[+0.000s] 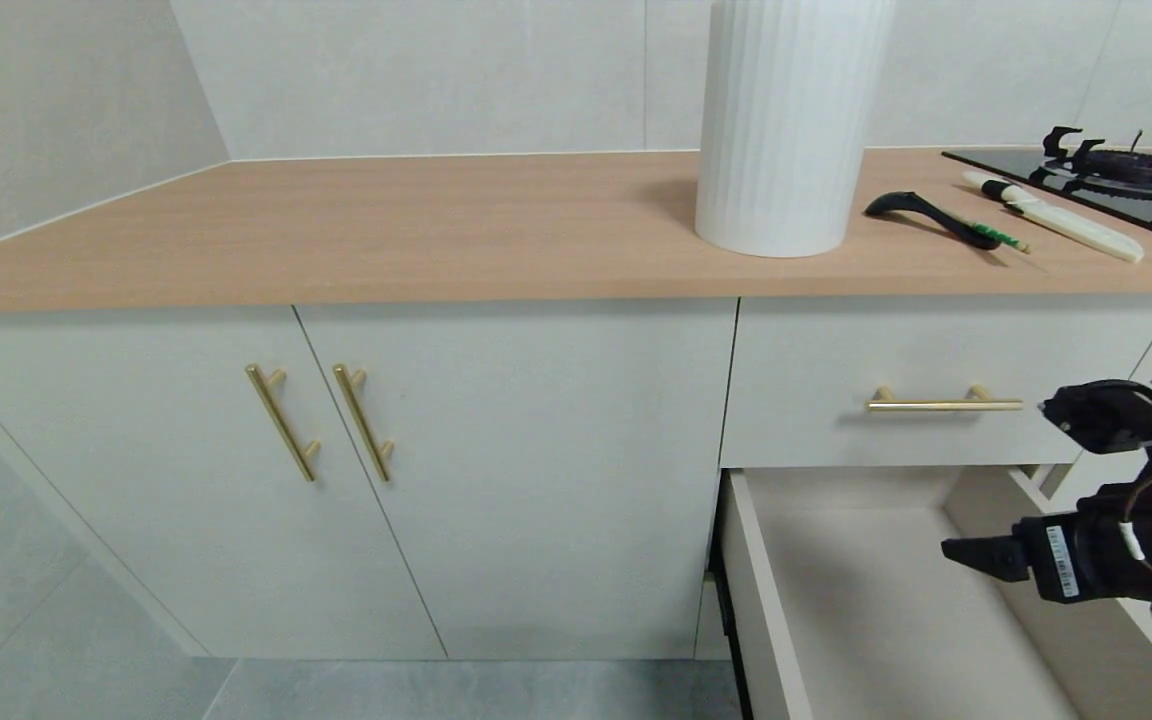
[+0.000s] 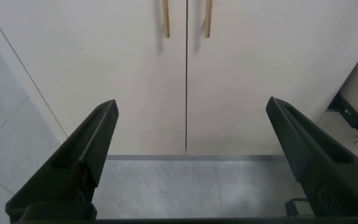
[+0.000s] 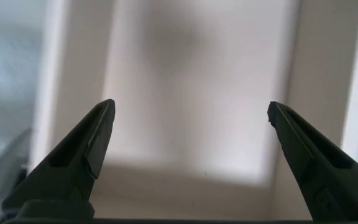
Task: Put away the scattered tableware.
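Observation:
Scattered tableware lies on the wooden counter (image 1: 386,220) at the right: a black spoon (image 1: 921,215), green-tipped chopsticks (image 1: 996,237) and a long white utensil (image 1: 1061,218). Below them a pale drawer (image 1: 751,570) stands pulled out, its inside bare. My right gripper (image 1: 1014,480) hangs open over that drawer, with nothing between its fingers; its wrist view looks down at the drawer floor (image 3: 191,93) between the open right gripper (image 3: 191,109) tips. My left gripper (image 2: 191,109) is open too and holds nothing, low in front of the cabinet doors (image 2: 185,81).
A tall white ribbed container (image 1: 784,125) stands on the counter left of the utensils. A black gas hob (image 1: 1126,170) sits at the far right. Above the pulled-out drawer is a closed one with a gold handle (image 1: 944,403). Two gold door handles (image 1: 281,420) stick out on the left.

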You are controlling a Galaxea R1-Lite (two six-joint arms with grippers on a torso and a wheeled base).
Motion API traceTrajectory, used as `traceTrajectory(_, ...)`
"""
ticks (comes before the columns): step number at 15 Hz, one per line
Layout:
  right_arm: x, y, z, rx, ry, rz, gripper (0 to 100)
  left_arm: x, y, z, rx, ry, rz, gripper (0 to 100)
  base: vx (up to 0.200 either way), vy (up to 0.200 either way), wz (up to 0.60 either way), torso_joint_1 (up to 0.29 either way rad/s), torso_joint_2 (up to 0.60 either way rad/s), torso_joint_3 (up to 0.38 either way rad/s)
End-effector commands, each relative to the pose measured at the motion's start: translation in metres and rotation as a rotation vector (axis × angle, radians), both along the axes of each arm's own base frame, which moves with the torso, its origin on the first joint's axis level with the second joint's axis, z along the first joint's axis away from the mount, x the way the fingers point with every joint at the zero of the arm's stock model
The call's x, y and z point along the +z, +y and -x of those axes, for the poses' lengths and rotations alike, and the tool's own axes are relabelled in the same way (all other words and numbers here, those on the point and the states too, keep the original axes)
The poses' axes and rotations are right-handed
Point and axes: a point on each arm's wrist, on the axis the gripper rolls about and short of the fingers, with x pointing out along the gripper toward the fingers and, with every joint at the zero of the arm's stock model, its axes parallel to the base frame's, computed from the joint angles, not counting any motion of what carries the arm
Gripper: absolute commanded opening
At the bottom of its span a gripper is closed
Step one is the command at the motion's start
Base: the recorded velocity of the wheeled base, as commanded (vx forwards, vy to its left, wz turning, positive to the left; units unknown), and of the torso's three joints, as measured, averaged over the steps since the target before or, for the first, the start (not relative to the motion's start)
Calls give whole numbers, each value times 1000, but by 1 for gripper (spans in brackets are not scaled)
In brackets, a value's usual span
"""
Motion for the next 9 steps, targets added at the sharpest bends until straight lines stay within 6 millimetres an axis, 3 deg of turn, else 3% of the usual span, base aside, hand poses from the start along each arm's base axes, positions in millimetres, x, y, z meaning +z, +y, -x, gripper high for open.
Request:
traceTrajectory(1, 33, -8, 31, 14, -167, -53, 100, 0, 0, 0, 1, 2, 2, 100, 0, 0, 0, 0, 0, 0)
traceTrajectory(6, 51, -13, 49, 38, -274, -49, 100, 0, 0, 0, 1, 2, 0, 100, 0, 0, 0, 1, -13, -6)
traceTrajectory(9, 52, -14, 50, 39, -279, -49, 100, 0, 0, 0, 1, 2, 0, 100, 0, 0, 0, 63, -225, -242)
